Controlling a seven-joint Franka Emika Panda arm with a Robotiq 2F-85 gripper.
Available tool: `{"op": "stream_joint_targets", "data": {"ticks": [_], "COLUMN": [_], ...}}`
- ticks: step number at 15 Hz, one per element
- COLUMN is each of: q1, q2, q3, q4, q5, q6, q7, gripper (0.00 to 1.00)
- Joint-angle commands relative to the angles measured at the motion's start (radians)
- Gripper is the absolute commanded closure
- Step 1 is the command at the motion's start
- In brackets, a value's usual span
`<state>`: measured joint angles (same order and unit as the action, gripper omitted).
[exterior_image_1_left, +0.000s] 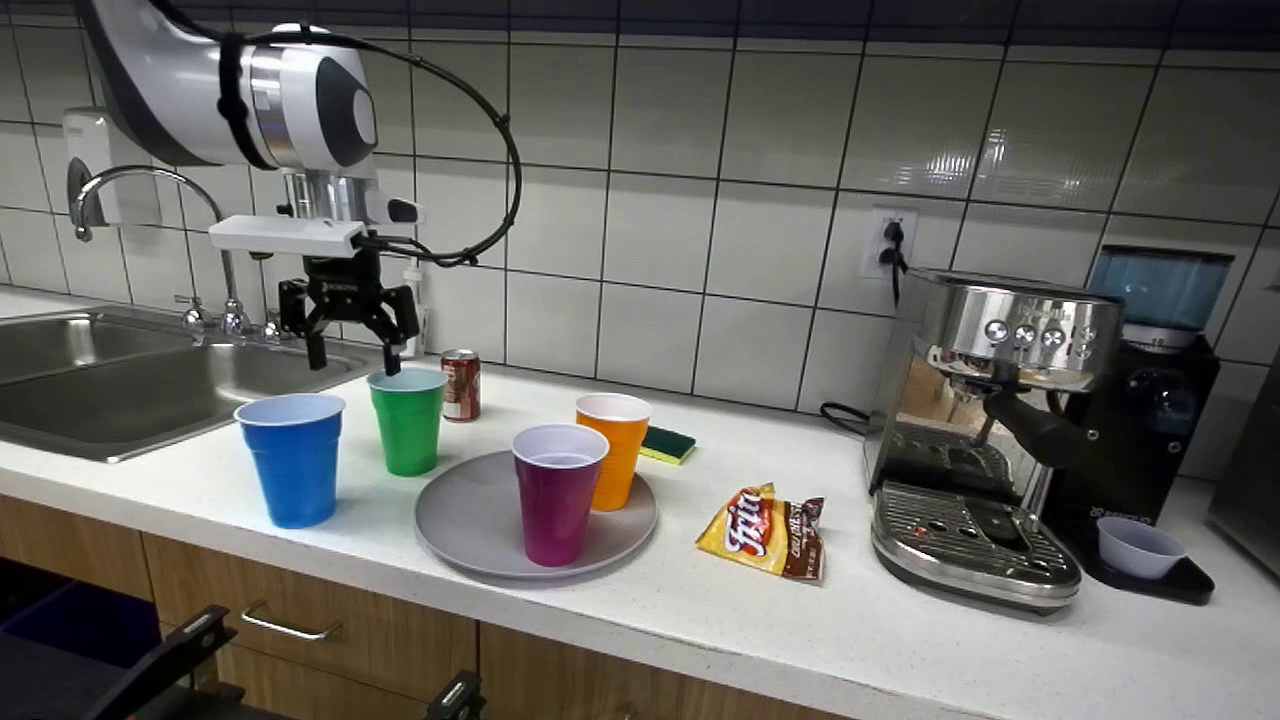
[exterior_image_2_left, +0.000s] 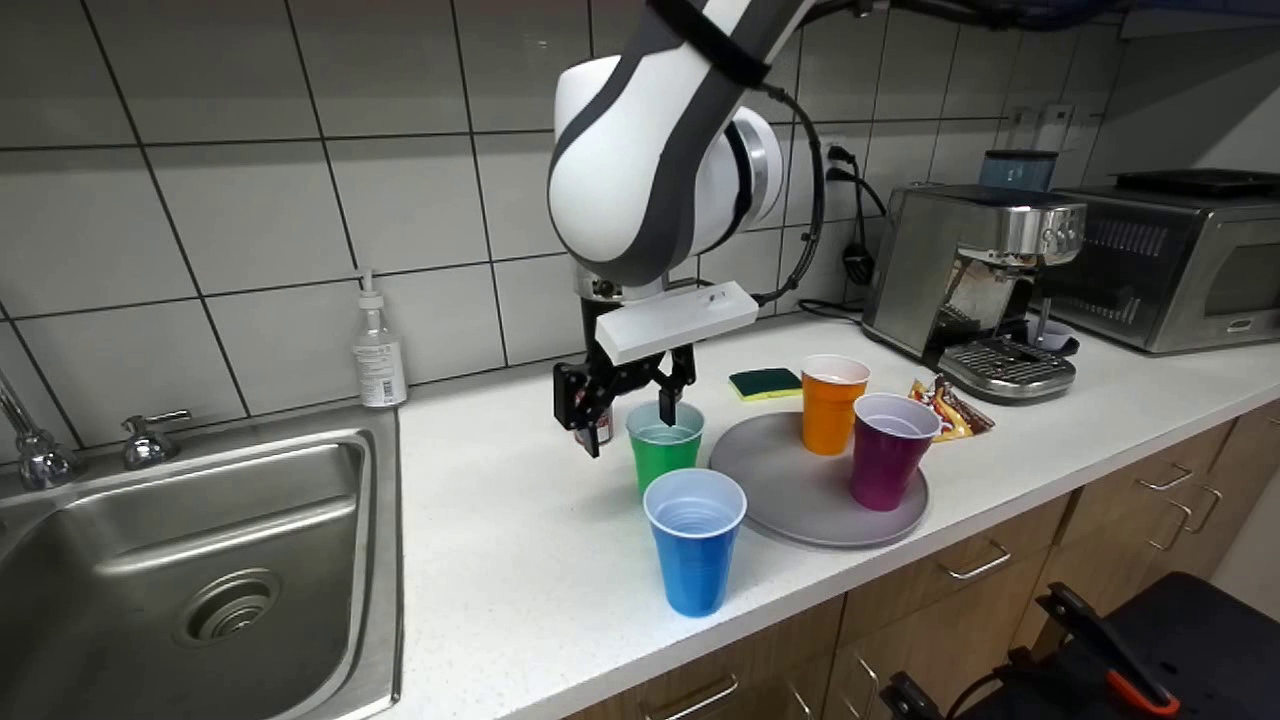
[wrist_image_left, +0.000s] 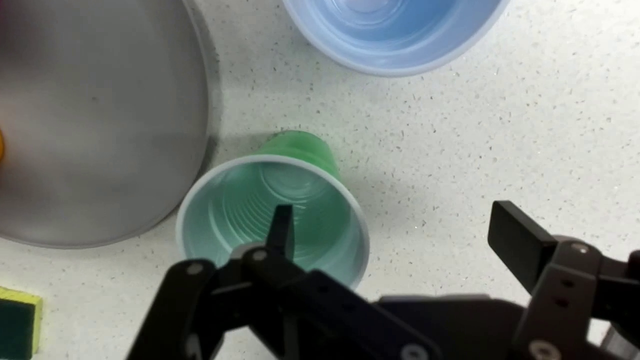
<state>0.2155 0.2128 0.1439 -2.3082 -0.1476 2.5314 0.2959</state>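
My gripper (exterior_image_1_left: 354, 362) is open with nothing between its fingers; it also shows in the wrist view (wrist_image_left: 392, 212). One fingertip overlaps the mouth of the green cup (exterior_image_1_left: 408, 435); I cannot tell whether it is just above or slightly inside the rim. The other finger is out beside that cup, over the counter. The green cup (wrist_image_left: 320, 220) stands upright. A blue cup (exterior_image_1_left: 292, 475) stands near the counter's front edge, also in the wrist view (wrist_image_left: 400, 57). A purple cup (exterior_image_1_left: 560, 510) and an orange cup (exterior_image_2_left: 832, 420) stand on a grey plate (exterior_image_2_left: 760, 490).
A red can (exterior_image_1_left: 461, 385) stands behind the green cup. A sponge (exterior_image_2_left: 766, 384) and a chip bag (exterior_image_1_left: 765, 535) lie on the counter. A sink (exterior_image_2_left: 380, 560) and a soap bottle (exterior_image_2_left: 379, 360) are on one side, a coffee machine (exterior_image_1_left: 1000, 330) and a microwave (exterior_image_2_left: 1180, 260) on the other.
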Motion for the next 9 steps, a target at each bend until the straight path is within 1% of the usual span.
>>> {"op": "stream_joint_targets", "data": {"ticks": [1,9], "q1": [0.028,0.06], "q2": [0.057,0.125], "q3": [-0.022,-0.057], "q4": [0.067,0.134], "q5": [-0.04,-0.04], "q6": [-0.001,-0.007], "q7": [0.055,0.075], "gripper": [0.0,0.01]}}
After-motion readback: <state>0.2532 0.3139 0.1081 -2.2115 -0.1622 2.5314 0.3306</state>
